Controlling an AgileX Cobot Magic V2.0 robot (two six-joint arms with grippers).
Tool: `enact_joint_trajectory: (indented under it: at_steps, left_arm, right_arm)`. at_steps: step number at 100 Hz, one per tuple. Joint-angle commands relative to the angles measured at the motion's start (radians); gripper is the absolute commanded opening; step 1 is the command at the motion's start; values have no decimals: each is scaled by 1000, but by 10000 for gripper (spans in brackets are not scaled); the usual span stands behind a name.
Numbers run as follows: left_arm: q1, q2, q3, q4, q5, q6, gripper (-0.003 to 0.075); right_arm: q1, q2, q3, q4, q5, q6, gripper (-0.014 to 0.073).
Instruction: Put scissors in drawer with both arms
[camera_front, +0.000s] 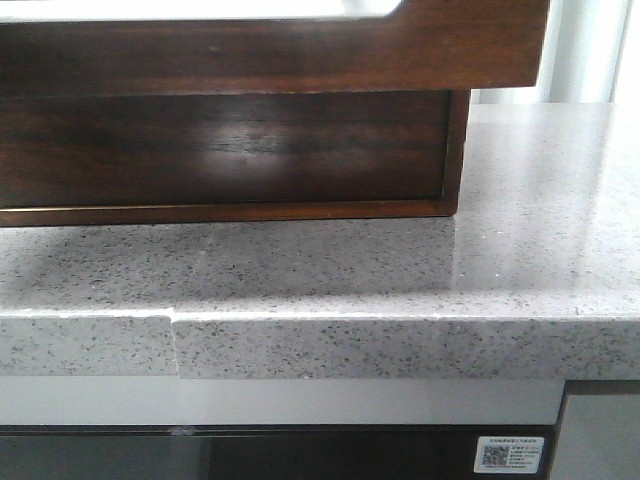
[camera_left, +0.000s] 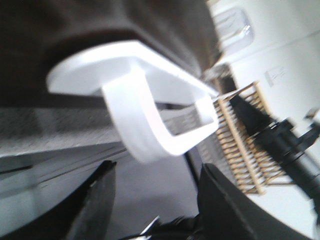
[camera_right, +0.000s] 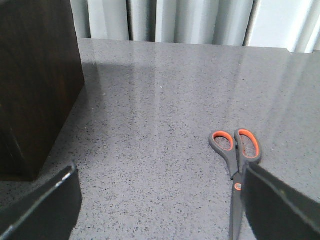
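Observation:
The drawer (camera_front: 270, 55) is glossy dark brown wood and juts forward from the top of its cabinet (camera_front: 220, 150), with a pale whitish strip along its top edge. Neither gripper shows in the front view. The scissors (camera_right: 235, 150), grey with orange-lined handle loops, lie flat on the speckled grey countertop (camera_right: 165, 110). My right gripper (camera_right: 160, 200) is open and empty above the counter. Its one finger (camera_right: 280, 205) hides part of the blades. My left gripper (camera_left: 155, 190) is open, close to a white loop handle (camera_left: 150, 125) on a blurred dark surface.
The cabinet's dark side wall (camera_right: 35, 85) stands near the right gripper. A wooden slatted rack (camera_left: 245, 145) and a black arm (camera_left: 285, 145) show beyond the left gripper. The countertop's front edge (camera_front: 320, 345) runs across, with a seam at the left.

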Motion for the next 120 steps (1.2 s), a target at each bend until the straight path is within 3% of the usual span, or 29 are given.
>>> enact_joint_trajectory:
  at_steps: [1,13,38,51,65,90,102,120]
  left_arm:
    - [0,-8,-54,17,38,-21,357]
    - [0,-47,-99,170,-1,-104,357]
    - [0,-238,-276,771,-66,-475,357]
    - [-2,-273,-417,1062,-12,-584,357]
    - [-37,-273,-513,1256,-4,-623,356]
    - [-48,-259,-532,1327,-69,-596,356]
    - [-48,-247,-532,1327,-95,-585,356]
    - [-53,-229,-532,1289,-138,-551,356]
  right_arm:
    - [-5,18,-80,-14,-1,-5,587]
    - [-5,57,-154,-21,110,-5,587]
    - [-19,195,-257,-65,280,39,587]
    - [-86,285,-290,-97,363,59,587]
    - [-203,378,-309,-89,405,60,587]
    - [-366,599,-359,54,468,-34,587]
    - [-400,701,-408,134,475,-113,587]
    - [-403,844,-513,142,504,-152,586]
